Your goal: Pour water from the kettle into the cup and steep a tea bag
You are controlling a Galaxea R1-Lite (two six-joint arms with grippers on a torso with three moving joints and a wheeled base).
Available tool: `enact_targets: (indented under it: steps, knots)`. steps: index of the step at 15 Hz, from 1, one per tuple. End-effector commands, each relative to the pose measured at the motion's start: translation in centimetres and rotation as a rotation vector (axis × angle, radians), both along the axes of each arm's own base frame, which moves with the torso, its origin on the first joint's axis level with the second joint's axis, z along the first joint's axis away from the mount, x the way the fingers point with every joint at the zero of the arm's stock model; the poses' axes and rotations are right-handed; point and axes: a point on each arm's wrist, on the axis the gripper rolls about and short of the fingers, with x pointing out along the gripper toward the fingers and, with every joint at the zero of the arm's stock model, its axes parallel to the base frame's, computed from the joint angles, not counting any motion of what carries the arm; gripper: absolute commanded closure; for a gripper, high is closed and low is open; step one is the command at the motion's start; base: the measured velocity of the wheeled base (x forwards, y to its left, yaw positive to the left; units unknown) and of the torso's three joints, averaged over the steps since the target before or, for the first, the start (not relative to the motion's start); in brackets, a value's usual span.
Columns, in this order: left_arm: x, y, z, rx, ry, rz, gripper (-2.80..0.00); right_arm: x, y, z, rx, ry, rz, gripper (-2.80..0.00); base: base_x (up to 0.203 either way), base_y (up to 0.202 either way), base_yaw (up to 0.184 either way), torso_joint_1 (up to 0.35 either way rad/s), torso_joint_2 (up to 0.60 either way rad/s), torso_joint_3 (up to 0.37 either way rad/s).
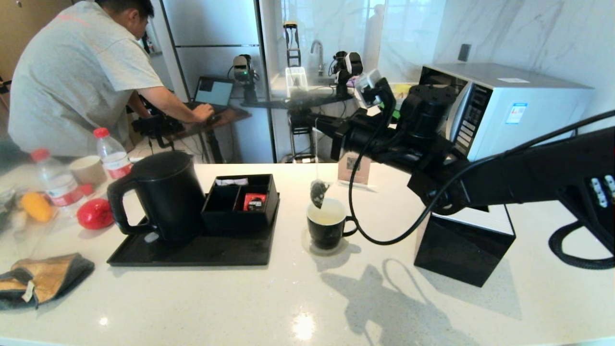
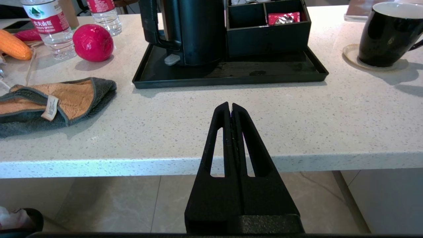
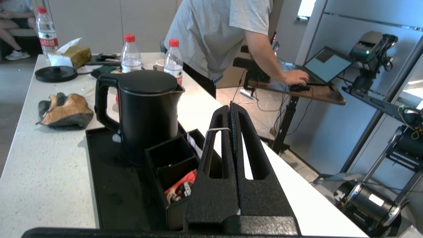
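Observation:
The black kettle [image 1: 161, 192] stands lid shut on a black tray [image 1: 192, 252], left of centre. To its right, on a coaster, sits the black cup [image 1: 329, 226], holding pale water [image 1: 326, 218]. My right gripper [image 1: 294, 115] hovers above and behind the cup, shut on the tea bag's white string [image 3: 216, 129], which crosses one finger. The greyish tea bag [image 1: 318, 192] hangs on that string, its lower tip at the cup's rim. My left gripper [image 2: 230, 105] is shut and empty, low over the table's front edge, facing the tray [image 2: 231, 74], the kettle [image 2: 195, 29] and the cup [image 2: 383, 36].
A black organiser [image 1: 240, 202] on the tray holds a red packet [image 1: 253, 202]. A black cube box [image 1: 461, 245] and a microwave [image 1: 504, 105] stand at the right. Bottles [image 1: 113, 154], a paper cup [image 1: 89, 170], a red fruit [image 1: 95, 214] and a cloth [image 1: 43, 278] lie left. A person [image 1: 72, 72] stands behind.

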Motion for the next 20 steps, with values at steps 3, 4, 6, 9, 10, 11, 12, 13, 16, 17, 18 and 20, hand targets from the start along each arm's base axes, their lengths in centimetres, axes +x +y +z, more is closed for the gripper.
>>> enact_targets:
  steps: [3,4,6,9,10,11,12,13,16,17,18,20]
  knots:
    - [0.0,0.0,0.0,0.000,-0.001,0.000,0.00,-0.6,-0.2,-1.4,-0.024,0.027,0.004,0.00,0.000,0.000,0.000,0.000,0.00,0.000]
    - [0.0,0.0,0.0,0.000,-0.001,0.000,0.00,-0.7,-0.3,-1.9,-0.027,0.033,0.005,0.00,0.000,0.000,0.000,0.000,0.00,0.000]
    - [0.0,0.0,0.0,0.000,-0.001,0.000,0.00,-1.1,-0.5,-2.9,-0.036,0.048,0.005,0.00,0.000,0.000,0.000,0.000,0.00,0.000]
    - [0.0,0.0,0.0,0.000,-0.001,0.000,0.00,-1.9,-1.0,-4.1,-0.048,0.068,0.005,0.00,0.000,0.000,0.000,0.000,0.00,0.000]
    - [0.0,0.0,0.0,0.000,-0.001,0.000,0.00,-2.2,-1.2,-4.5,-0.052,0.075,0.005,0.00,0.000,0.000,0.000,0.000,0.00,0.000]
    - [0.0,0.0,0.0,0.000,-0.001,0.000,0.00,-2.5,-1.3,-4.6,-0.054,0.078,0.005,0.00,0.000,0.000,0.000,0.000,0.00,0.000]
    - [0.0,0.0,0.0,0.000,-0.001,0.000,0.00,-2.7,-1.4,-4.8,-0.055,0.080,0.005,0.00,0.000,0.000,0.000,0.000,0.00,0.000]
    - [0.0,0.0,0.0,0.000,-0.001,0.000,0.00,-2.8,-1.5,-5.0,-0.057,0.082,0.005,0.00,0.000,0.000,0.000,0.000,0.00,0.000]
    - [0.0,0.0,0.0,0.000,-0.001,0.000,0.00,-3.1,-1.6,-5.7,-0.063,0.092,0.008,0.00,0.000,0.000,0.000,0.000,0.00,0.000]
    - [0.0,0.0,0.0,0.000,-0.001,0.000,0.00,-3.3,-1.6,-6.0,-0.066,0.097,0.009,0.00,0.000,0.000,0.000,0.000,0.00,0.000]
    - [0.0,0.0,0.0,0.000,-0.001,0.000,0.00,-3.4,-1.6,-6.3,-0.070,0.103,0.010,0.00,0.000,0.000,0.000,0.000,0.00,0.000]
    - [0.0,0.0,0.0,0.000,-0.001,0.000,0.00,-3.5,-1.6,-6.4,-0.069,0.103,0.011,0.00,0.000,0.000,0.000,0.000,0.00,0.000]
